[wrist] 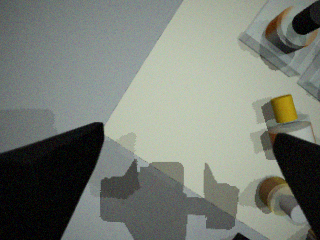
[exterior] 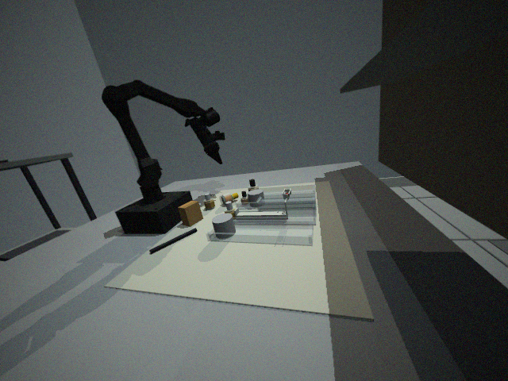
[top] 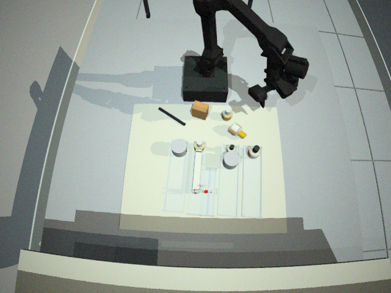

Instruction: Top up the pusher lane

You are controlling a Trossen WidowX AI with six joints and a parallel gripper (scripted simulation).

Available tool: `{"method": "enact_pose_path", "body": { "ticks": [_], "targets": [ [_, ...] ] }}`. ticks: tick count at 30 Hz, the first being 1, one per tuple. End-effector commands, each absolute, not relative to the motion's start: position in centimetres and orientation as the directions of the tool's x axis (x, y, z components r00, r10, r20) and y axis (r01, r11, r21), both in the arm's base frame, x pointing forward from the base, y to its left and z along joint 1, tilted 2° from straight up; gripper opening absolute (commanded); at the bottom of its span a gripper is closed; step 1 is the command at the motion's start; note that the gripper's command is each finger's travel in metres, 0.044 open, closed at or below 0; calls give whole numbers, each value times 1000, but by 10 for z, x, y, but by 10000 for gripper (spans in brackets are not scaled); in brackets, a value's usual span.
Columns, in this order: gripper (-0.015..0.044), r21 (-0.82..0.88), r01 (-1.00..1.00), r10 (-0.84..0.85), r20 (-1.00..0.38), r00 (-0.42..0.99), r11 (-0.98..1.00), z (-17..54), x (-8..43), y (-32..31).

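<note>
The loose jar (top: 226,115) (exterior: 209,204) (wrist: 272,192) has an amber body and a pale grey cap and stands upright on the cream mat (top: 148,189) (exterior: 262,279) (wrist: 200,75). A like jar (top: 199,146) (exterior: 232,211) stands at the robot-side end of the clear sprung lane (top: 209,206). A white bar (top: 197,166) (exterior: 262,213) runs back from that jar; the pusher plate cannot be made out clearly. My gripper (top: 274,100) (exterior: 221,163) (wrist: 189,136) is wide open and empty, high above the mat's corner, to the right of the loose jar in the top view.
A yellow-capped jar (top: 235,129) (exterior: 226,199) (wrist: 300,130) lies beside the loose jar. Grey cylinders (top: 179,146) (top: 231,159) and black-capped jars (top: 231,147) (top: 253,152) stand at neighbouring lanes. An orange block (top: 200,110) (exterior: 190,213) and a black rod (top: 171,116) (exterior: 173,240) lie left of it.
</note>
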State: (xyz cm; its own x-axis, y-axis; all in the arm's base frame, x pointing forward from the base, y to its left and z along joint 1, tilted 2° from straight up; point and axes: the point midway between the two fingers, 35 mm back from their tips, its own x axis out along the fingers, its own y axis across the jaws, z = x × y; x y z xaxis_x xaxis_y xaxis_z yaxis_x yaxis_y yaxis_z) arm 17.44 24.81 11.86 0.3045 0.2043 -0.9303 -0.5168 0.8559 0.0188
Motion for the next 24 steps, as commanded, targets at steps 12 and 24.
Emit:
{"method": "enact_pose_path", "body": {
  "ticks": [12,24],
  "targets": [
    [440,4,-28,5,-999,53,1000,64,179,94],
    [440,4,-28,5,-999,53,1000,27,180,96]
  ]
}}
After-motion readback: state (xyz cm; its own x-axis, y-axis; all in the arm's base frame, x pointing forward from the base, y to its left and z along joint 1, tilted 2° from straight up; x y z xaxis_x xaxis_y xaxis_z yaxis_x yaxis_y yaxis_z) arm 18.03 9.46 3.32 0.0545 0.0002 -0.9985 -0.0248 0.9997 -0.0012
